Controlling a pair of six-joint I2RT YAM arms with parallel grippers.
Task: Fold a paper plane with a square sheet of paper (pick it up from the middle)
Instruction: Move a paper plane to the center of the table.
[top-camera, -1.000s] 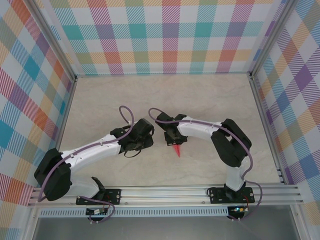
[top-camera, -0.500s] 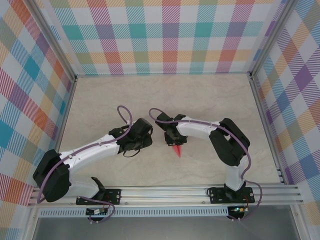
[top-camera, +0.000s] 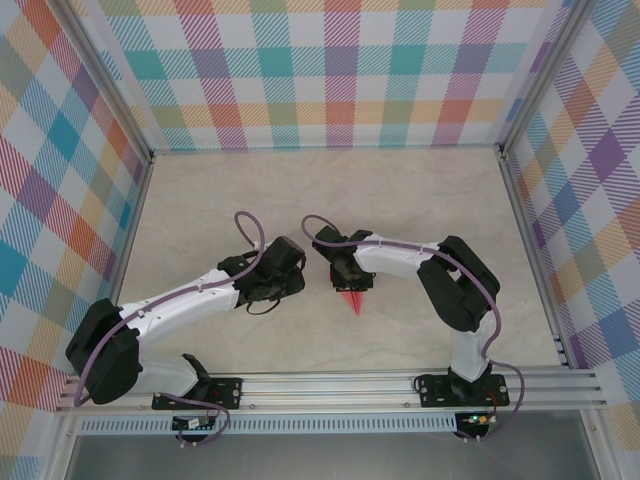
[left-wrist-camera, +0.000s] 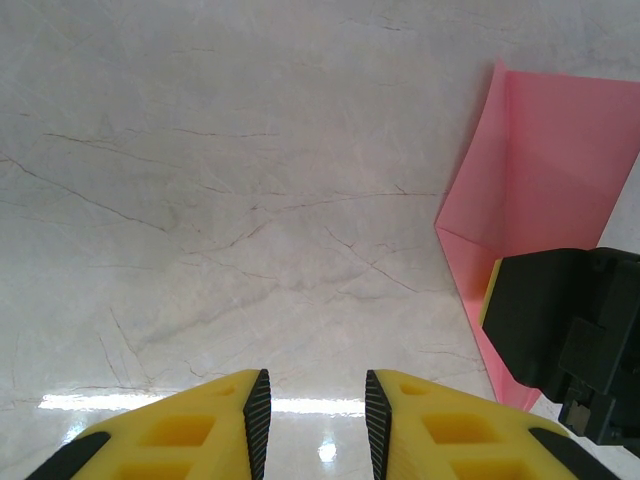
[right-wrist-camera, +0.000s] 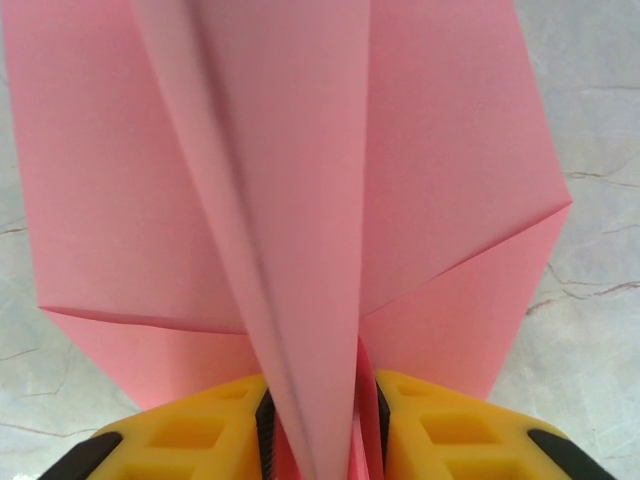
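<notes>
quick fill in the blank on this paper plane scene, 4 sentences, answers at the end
1. The paper plane is ___ in colour.
2. Its centre fold sits between the fingers of the right gripper, which are ___ in colour.
3. The left gripper stands ___, with bare table between its fingers.
4. Seen from above, the plane's tip points toward the ___ edge of the table.

Missing words: pink; yellow; open; near

a robot lab test cell, with plaid walls (top-camera: 340, 70), aluminium rails (top-camera: 340, 385) and marble-look tabletop (top-camera: 300, 190).
</notes>
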